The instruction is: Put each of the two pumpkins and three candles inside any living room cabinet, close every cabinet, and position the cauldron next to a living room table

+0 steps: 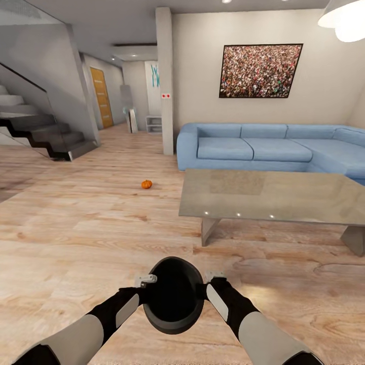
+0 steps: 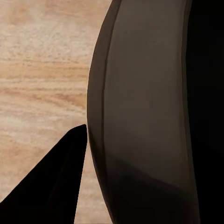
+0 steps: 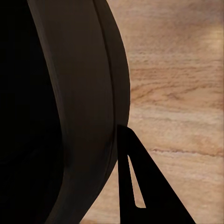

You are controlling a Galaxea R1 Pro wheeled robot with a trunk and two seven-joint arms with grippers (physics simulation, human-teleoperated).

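I hold the black cauldron [image 1: 174, 296] low in front of me, above the wooden floor. My left gripper [image 1: 150, 284] is shut on its left rim and my right gripper [image 1: 207, 284] on its right rim. In the left wrist view a dark finger [image 2: 60, 177] lies along the outside of the cauldron wall [image 2: 140, 116]. The right wrist view shows a finger [image 3: 140, 182] against the cauldron wall [image 3: 79, 93] too. One small orange pumpkin [image 1: 146, 184] sits on the floor ahead, left of the glass-topped table [image 1: 274, 195]. The cabinet and candles are out of view.
A blue corner sofa [image 1: 253, 149] stands behind the table against the wall. A pillar [image 1: 164, 81] rises left of the sofa. Stairs [image 1: 35, 129] climb at the far left, and a hallway with an orange door [image 1: 101, 96] opens beyond. Wooden floor stretches between me and the pumpkin.
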